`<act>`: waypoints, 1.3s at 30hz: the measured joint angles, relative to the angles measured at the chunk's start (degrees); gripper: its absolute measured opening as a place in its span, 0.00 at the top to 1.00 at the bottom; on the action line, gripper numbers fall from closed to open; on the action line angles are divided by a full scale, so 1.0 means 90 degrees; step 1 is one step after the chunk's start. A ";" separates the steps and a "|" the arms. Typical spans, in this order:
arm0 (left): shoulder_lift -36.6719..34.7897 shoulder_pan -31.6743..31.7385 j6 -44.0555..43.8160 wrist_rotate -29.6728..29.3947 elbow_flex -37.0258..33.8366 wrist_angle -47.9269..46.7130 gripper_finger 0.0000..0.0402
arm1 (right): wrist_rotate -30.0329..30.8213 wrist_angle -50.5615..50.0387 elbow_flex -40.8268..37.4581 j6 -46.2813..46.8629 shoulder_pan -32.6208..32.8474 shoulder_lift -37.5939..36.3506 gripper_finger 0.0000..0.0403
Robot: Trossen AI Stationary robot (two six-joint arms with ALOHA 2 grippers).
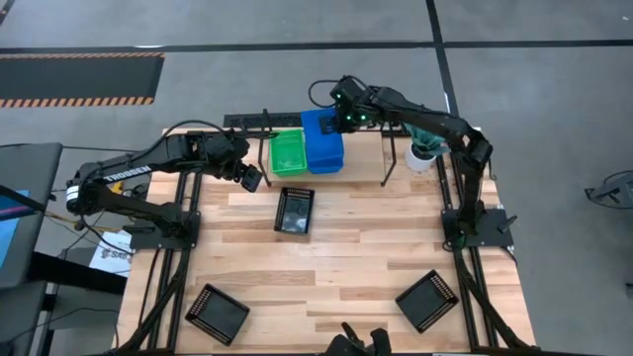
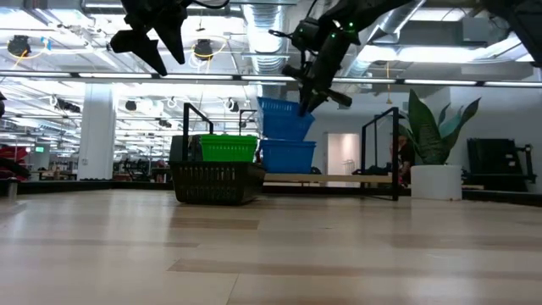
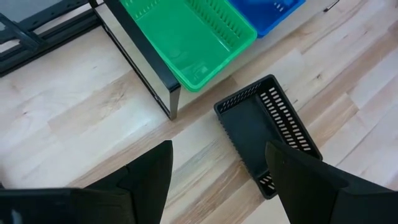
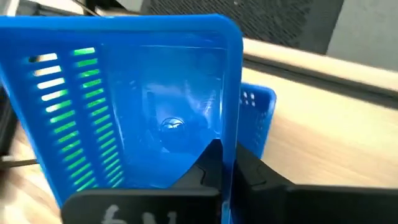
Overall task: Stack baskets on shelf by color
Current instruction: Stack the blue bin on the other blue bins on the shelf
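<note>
From above, my right gripper [image 1: 341,121] holds a blue basket [image 1: 318,127] over the blue stack [image 1: 324,156] on the shelf [image 1: 391,163], beside the green basket [image 1: 289,151].

At table level it hangs tilted, so I should level it before lowering.

My left gripper [image 3: 217,180], spread, hovers near 1 black basket [image 3: 267,134].

My right wrist shows fingers pinching the rim, probably firmly.

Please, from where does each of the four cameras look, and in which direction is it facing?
High: above the table, straight down; both arms, right tool gripping the blue basket.
Low: table height, level; blue basket lifted.
Left wrist: down past the open left tool at a black basket.
Right wrist: into the gripped blue basket.
Shared: green basket.
</note>
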 joint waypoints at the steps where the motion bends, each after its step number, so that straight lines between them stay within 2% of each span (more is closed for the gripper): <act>1: 0.0000 0.0000 0.0004 0.0002 0.0000 0.0000 0.39 | -0.0009 -0.0015 0.0005 0.0026 0.0018 0.0035 0.94; 14: -0.0001 -0.0002 0.0029 0.0004 0.0000 -0.0002 0.39 | -0.0084 -0.0065 0.0034 0.0045 -0.0010 0.0046 0.95; 39: 0.0000 -0.0001 0.0073 0.0002 0.0000 -0.0005 0.39 | -0.0083 -0.0272 0.0032 0.0227 0.0038 0.0049 0.81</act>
